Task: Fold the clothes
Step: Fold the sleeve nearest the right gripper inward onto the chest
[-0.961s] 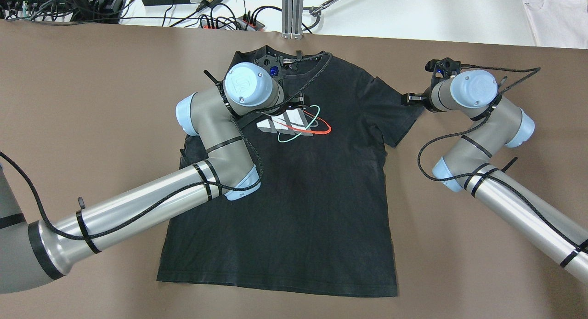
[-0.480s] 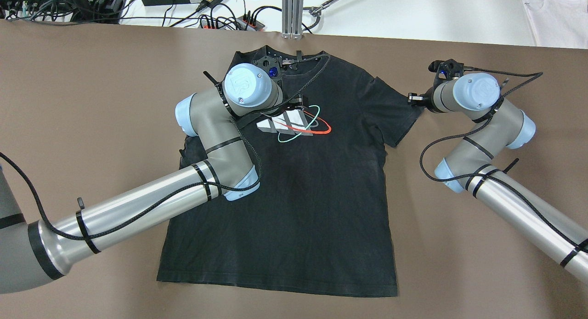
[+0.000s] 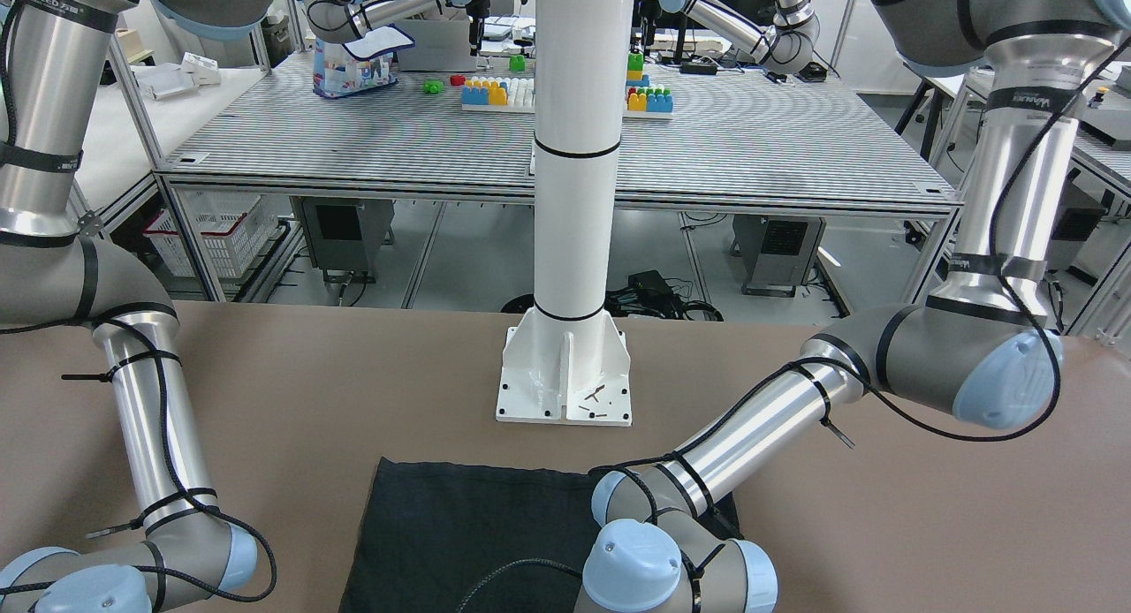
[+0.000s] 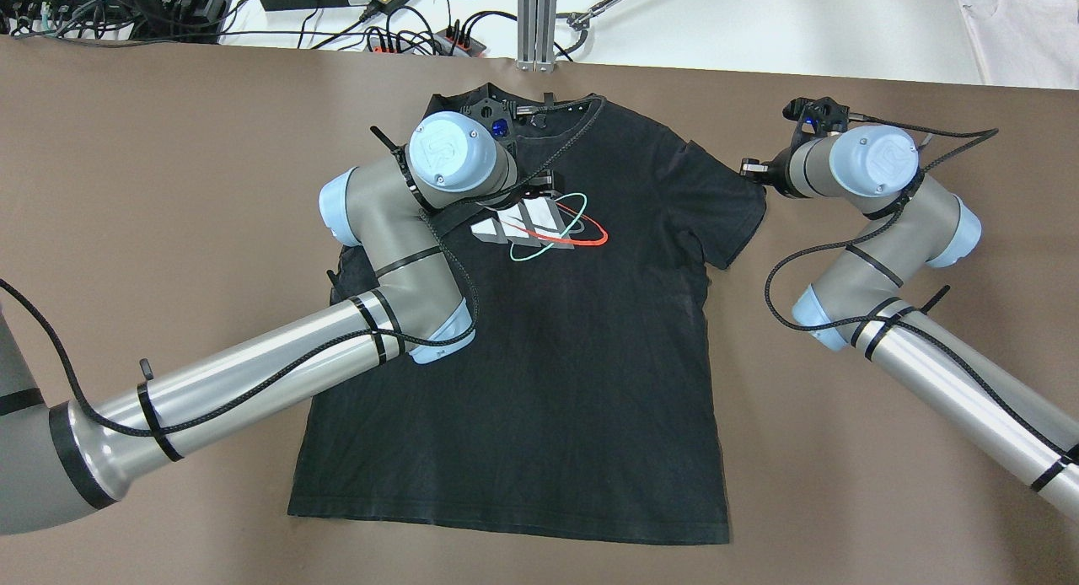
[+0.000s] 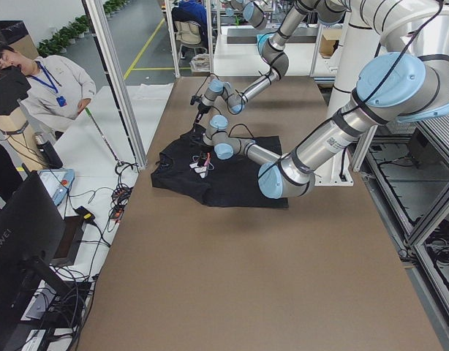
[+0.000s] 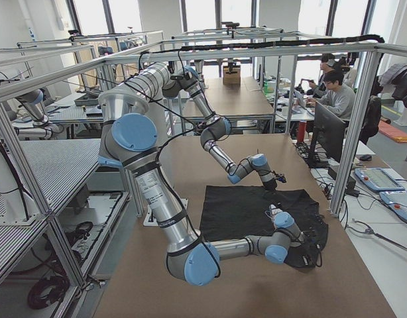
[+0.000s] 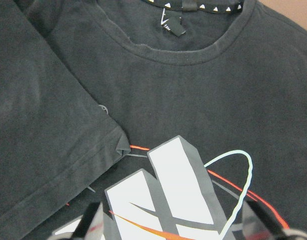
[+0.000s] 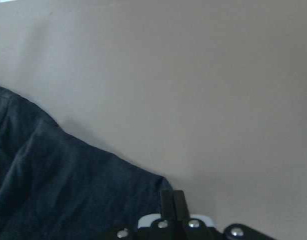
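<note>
— Now, shirt location and material?
— Black soft knit shirt [image 4: 573, 340], flat on the brown counter [image 4: 169, 189], printed logo [image 4: 539, 227] upward. The left wrist view alone shows one sleeve [image 7: 53, 125] folded onto the chest.
— Pincer states?
— Left pincer [image 7: 176, 226]: fingers apart above the logo. Right pincer [image 8: 172, 202]: fingers together at the other sleeve's edge. Grip on fabric: cannot tell.

Silver arms [image 4: 253, 374], pale-blue caps [image 4: 874, 159], black cables [image 4: 769, 290]
</note>
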